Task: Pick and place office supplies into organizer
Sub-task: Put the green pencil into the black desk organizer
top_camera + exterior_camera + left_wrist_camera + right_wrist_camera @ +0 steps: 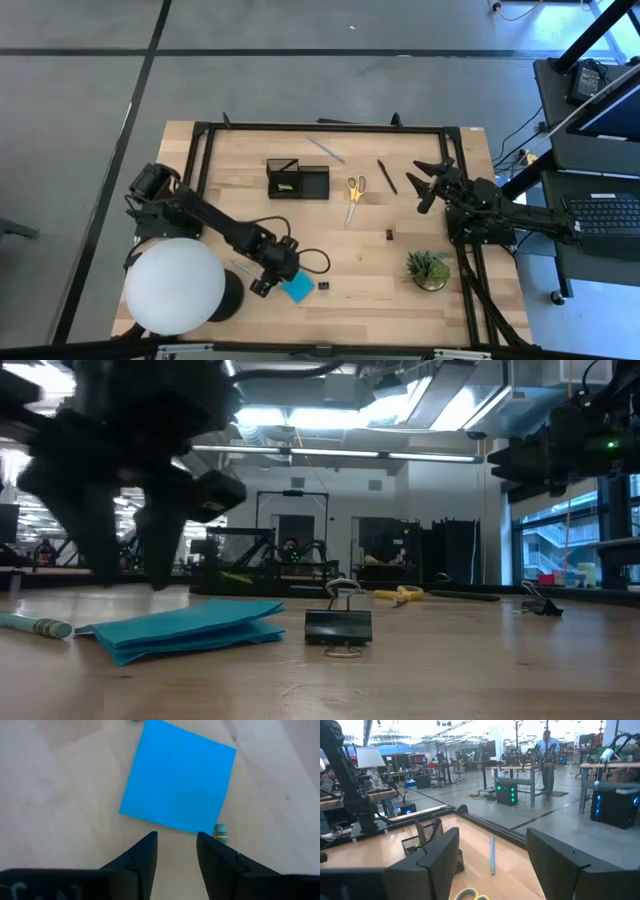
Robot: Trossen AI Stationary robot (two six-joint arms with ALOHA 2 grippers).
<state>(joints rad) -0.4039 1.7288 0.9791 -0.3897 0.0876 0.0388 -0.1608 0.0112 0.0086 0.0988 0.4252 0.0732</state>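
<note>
Left gripper (176,851) hovers over the blue pad (179,778) at table's 6 o'clock, fingers slightly apart, holding nothing. Right gripper (428,178) waits partly open at 2 o'clock (empty). Organizer (298,179) sits at 12.

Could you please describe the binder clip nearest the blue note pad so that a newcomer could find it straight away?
Start at the big white globe lamp on the table's near left corner. Just right of it lies the blue note pad, under the left gripper. The black binder clip sits right of the pad; the other clip lies nearer the potted plant.
</note>
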